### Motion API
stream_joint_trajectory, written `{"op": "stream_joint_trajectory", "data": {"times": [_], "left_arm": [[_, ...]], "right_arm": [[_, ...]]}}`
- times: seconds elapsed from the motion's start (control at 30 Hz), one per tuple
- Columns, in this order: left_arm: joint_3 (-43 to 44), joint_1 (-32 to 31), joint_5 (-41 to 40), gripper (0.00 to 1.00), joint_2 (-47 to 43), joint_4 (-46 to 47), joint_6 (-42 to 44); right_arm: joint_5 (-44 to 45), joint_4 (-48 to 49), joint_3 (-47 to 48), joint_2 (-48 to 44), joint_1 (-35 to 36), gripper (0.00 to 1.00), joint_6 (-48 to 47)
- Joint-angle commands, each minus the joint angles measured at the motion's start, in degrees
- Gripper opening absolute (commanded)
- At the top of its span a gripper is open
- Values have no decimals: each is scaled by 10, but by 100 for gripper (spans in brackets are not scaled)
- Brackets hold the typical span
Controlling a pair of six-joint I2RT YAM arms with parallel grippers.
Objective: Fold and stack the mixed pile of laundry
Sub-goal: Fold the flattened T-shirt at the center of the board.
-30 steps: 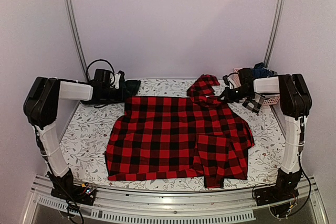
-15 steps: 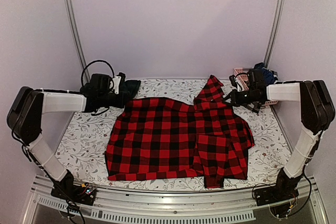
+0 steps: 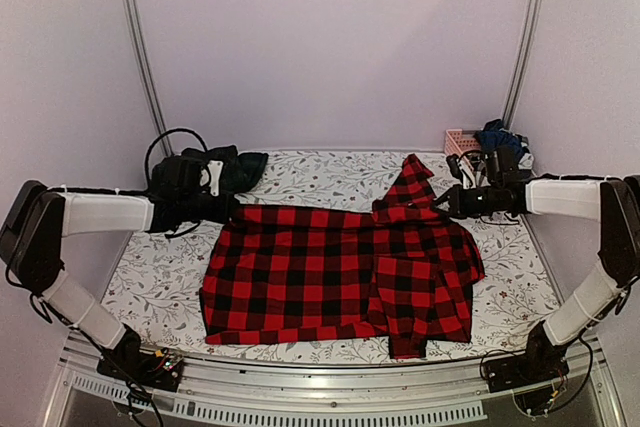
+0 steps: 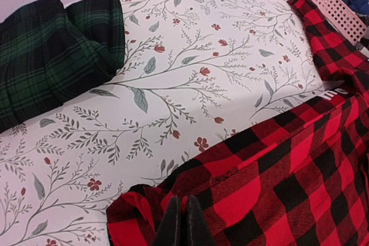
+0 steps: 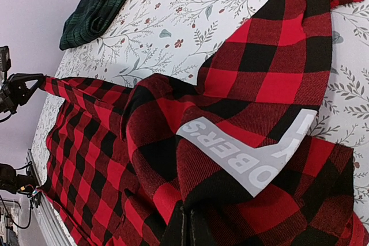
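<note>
Our left tool [image 4: 184,224] and right tool [image 5: 187,227] each clamp the far edge of the flannel shirt [image 3: 330,267], pulling it taut, we judge, for folding.

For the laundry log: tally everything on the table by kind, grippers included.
Garments on the white leaf-patterned table cloth: 2 (red-and-black checked flannel shirt, dark green tartan piece, folded)
Baskets: 1 (pink slatted plastic basket; dark blue clothes inside, too bunched to count)
Grippers: 2 (left gripper, right gripper, both shut on the shirt)
Total: 5
</note>
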Motion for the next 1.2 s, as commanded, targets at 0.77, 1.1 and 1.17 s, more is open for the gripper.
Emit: {"op": "stream_joint_trajectory", "data": {"times": [0.77, 1.1, 1.17], "left_arm": [[80, -24, 30, 48, -10, -98, -29], [150, -75, 82, 47, 136, -115, 0], [141, -82, 81, 47, 146, -118, 1]], "right_arm": [[31, -34, 47, -11, 14, 51, -10], [-13, -34, 94, 121, 52, 39, -16], [-10, -35, 69, 130, 62, 37, -19]]}}
